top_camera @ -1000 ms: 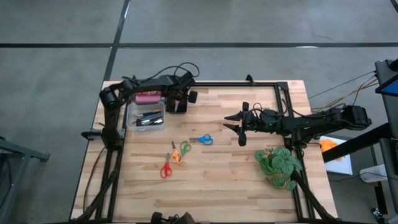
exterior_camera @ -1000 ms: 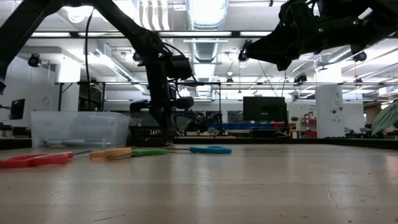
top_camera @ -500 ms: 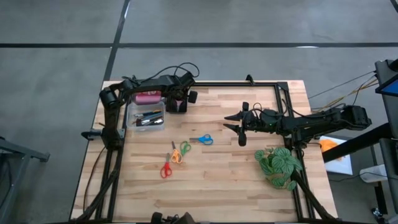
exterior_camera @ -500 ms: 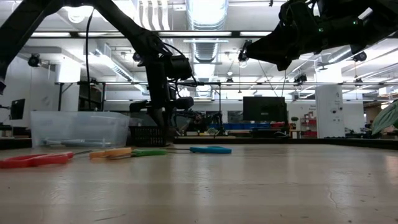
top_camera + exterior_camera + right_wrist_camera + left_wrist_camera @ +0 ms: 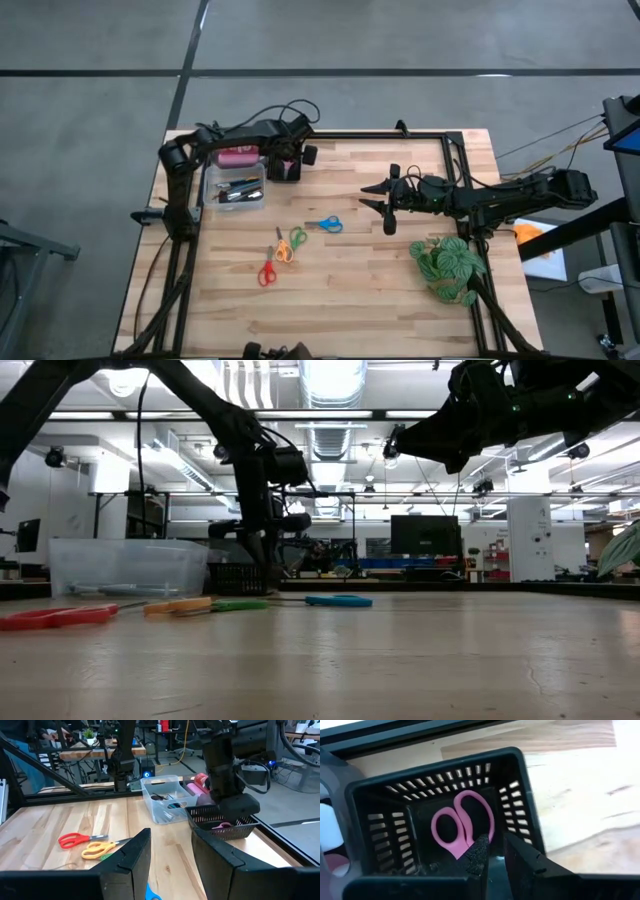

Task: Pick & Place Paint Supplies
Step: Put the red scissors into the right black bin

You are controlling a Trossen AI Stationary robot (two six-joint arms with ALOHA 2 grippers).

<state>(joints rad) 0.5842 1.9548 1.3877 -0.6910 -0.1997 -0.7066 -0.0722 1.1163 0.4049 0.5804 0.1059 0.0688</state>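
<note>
Only the pink scissors shifted since the earlier frames: both arms and all other loose items keep their places.

Left pincer (image 5: 492, 851): fingers nearly together, gripping nothing, hanging over the black slotted basket (image 5: 522, 815) at the desk's far edge near its far-left corner; judged to have just dropped off the pink scissors (image 5: 462, 824), smooth plastic loops lying on the basket floor.
Right pincer (image 5: 170, 857): fingers apart, empty, raised over the desk's right half, waiting.
Clear plastic tub (image 5: 234, 187): left edge, holding thin brushes.
Pink bottle (image 5: 237, 157): just beyond the tub.
Uncollected, mid-desk: blue scissors (image 5: 324, 224), orange-and-green scissors (image 5: 289, 243), red scissors (image 5: 266, 273).
Leafy plant (image 5: 447, 265): near the right edge, not a supply.
</note>
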